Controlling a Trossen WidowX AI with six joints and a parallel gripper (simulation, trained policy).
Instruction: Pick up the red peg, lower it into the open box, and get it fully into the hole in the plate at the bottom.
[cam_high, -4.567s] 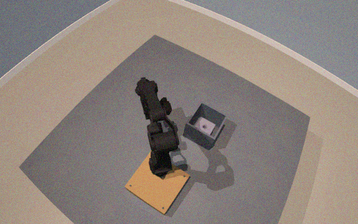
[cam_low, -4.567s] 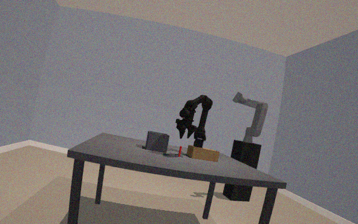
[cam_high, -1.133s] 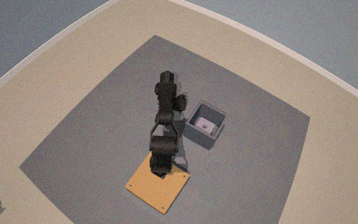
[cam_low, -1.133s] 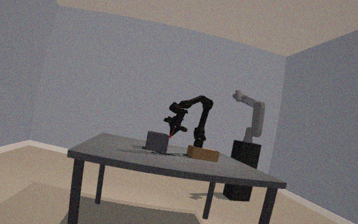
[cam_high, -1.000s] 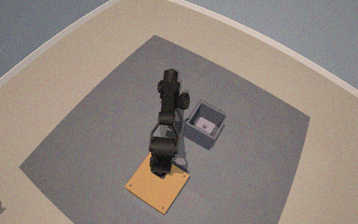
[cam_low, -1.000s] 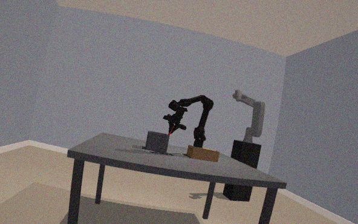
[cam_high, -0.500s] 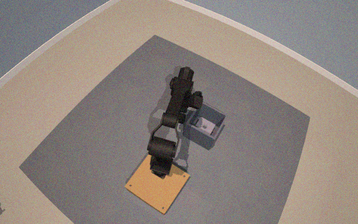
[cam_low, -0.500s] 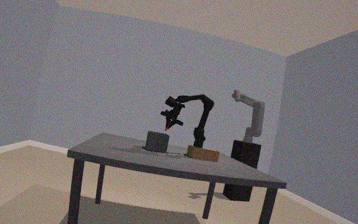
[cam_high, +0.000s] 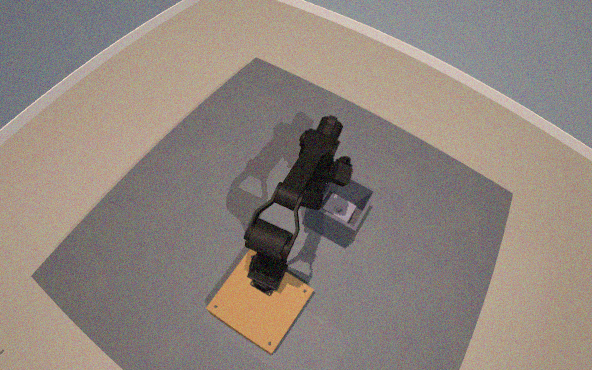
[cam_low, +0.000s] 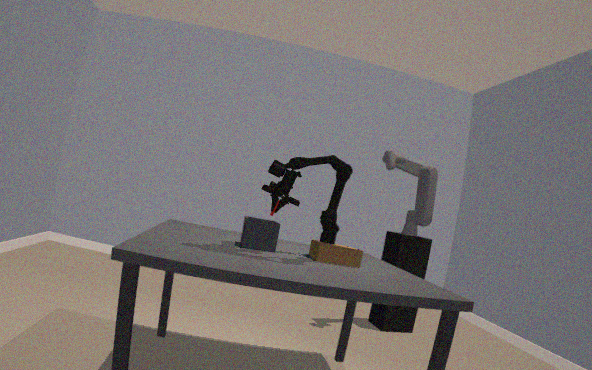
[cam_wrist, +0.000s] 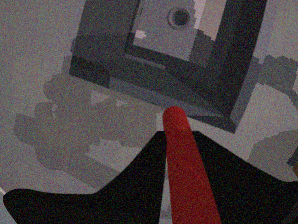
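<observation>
My gripper (cam_low: 275, 207) (cam_wrist: 177, 138) is shut on the red peg (cam_low: 272, 213) (cam_wrist: 187, 175). The peg's free end points forward past the fingertips, and the peg is tilted in the exterior view. The peg's tip is above the rim height of the grey open box (cam_high: 331, 233) (cam_low: 260, 235) (cam_wrist: 150, 89). In the wrist view the tip shows just short of the box's near wall. The light plate (cam_high: 334, 202) (cam_wrist: 156, 30) lies at the box's bottom, and its round hole (cam_wrist: 180, 17) is empty. In the top view the arm hides the fingers and the peg.
An orange-brown block (cam_high: 260, 320) (cam_low: 336, 255) sits by the arm's base on the grey table (cam_high: 400, 280) (cam_low: 200, 255). A pale second arm (cam_low: 427, 200) stands on a black pedestal (cam_low: 407, 250) behind the table. The arm's shadow falls beside the box.
</observation>
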